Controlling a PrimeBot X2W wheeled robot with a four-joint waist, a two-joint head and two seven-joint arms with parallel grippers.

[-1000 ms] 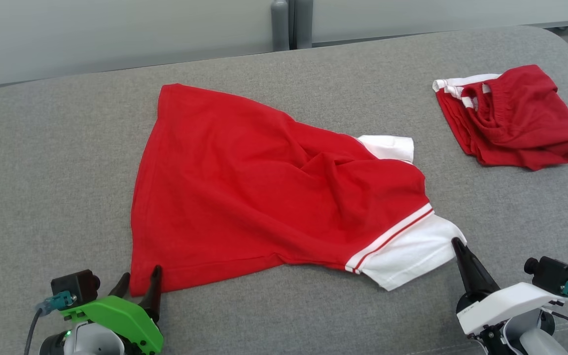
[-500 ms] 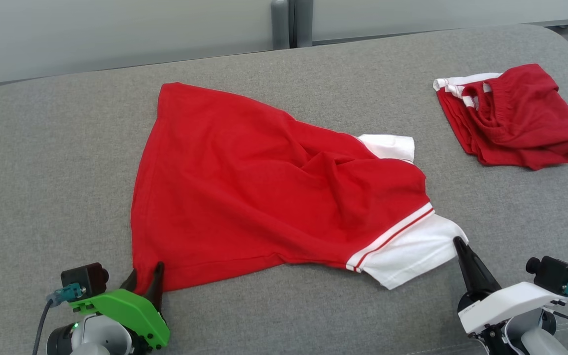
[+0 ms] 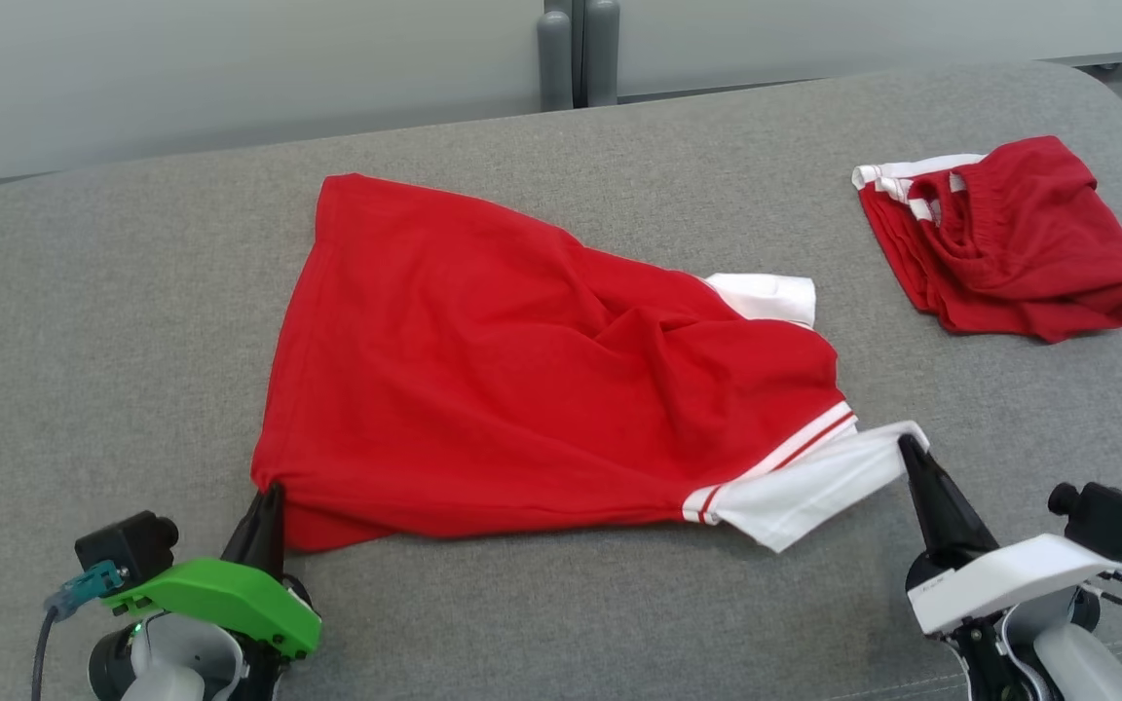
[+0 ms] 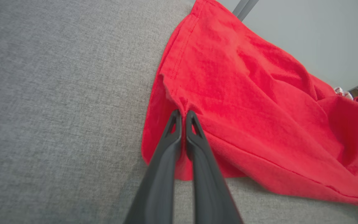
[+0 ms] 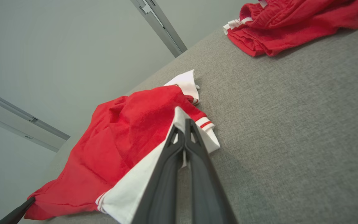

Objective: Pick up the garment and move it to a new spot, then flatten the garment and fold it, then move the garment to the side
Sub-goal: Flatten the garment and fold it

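The garment point(image 3: 522, 370) is a red shirt with white sleeves, spread on the grey cushion point(image 3: 132, 292). My left gripper point(image 3: 271, 490) is shut on its near left hem corner, which is lifted and bunched; the left wrist view shows the red cloth point(image 4: 228, 93) pinched at that gripper point(image 4: 183, 112). My right gripper point(image 3: 907, 445) is shut on the white sleeve point(image 3: 814, 482) at the near right and holds its edge raised. In the right wrist view the sleeve point(image 5: 135, 183) drapes over the closed right gripper point(image 5: 183, 122), and the left gripper's tip point(image 5: 17, 211) shows at the lower left.
A second red garment with white trim point(image 3: 1004, 243) lies crumpled at the far right of the cushion. A pale wall with a grey post point(image 3: 576, 49) runs behind the cushion's far edge. Bare grey fabric lies to the left of the shirt.
My left gripper has closed on the hem corner and lifted it. My right gripper has raised the white sleeve off the cushion, drawing the near edge taut. The head camera shifted slightly.
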